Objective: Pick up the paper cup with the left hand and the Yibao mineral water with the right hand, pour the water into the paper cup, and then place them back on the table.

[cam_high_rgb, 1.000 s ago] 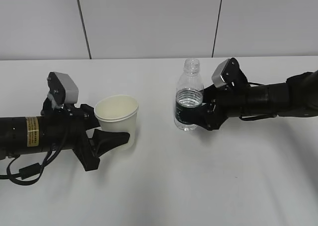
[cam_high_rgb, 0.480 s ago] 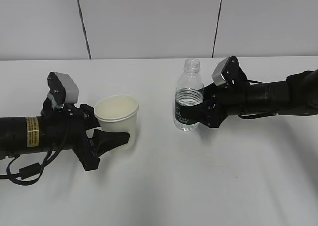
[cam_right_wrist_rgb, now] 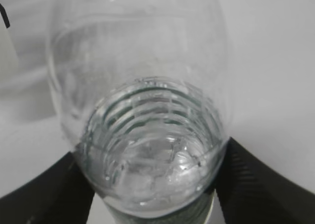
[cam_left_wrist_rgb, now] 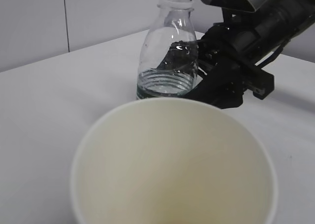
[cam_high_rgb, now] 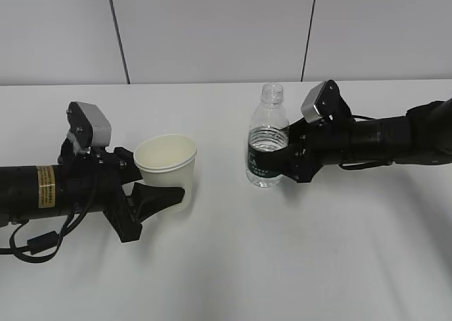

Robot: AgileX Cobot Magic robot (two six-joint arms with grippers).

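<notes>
We see the left hand (cam_high_rgb: 152,194) lying low along the table (cam_high_rgb: 233,264) on the left of the ext. view, its black fingers (cam_high_rgb: 161,196) closed round the lower wall of the paper cup (cam_high_rgb: 167,167). The cup is upright w/ its mouth open to the top, and the left wrist view looks straight into its cream inside (cam_left_wrist_rgb: 174,170), which looks dry. Whether the cup base rests on the table or sits just above it we can't tell.

The right hand (cam_high_rgb: 282,167) reaches in from the right, jaws set fairly wide apart but pressed on both sides of the Yibao mineral water (cam_high_rgb: 267,137) at the green label band. In the right wrist view the two black fingers (cam_right_wrist_rgb: 49,194) touch the bottle (cam_right_wrist_rgb: 147,111) left and right. The bottle stands upright, no cap, approx. in the table's middle, near the cup but apart from it. The water (cam_left_wrist_rgb: 165,83) fills the lower part, up to about the ribbed section
</notes>
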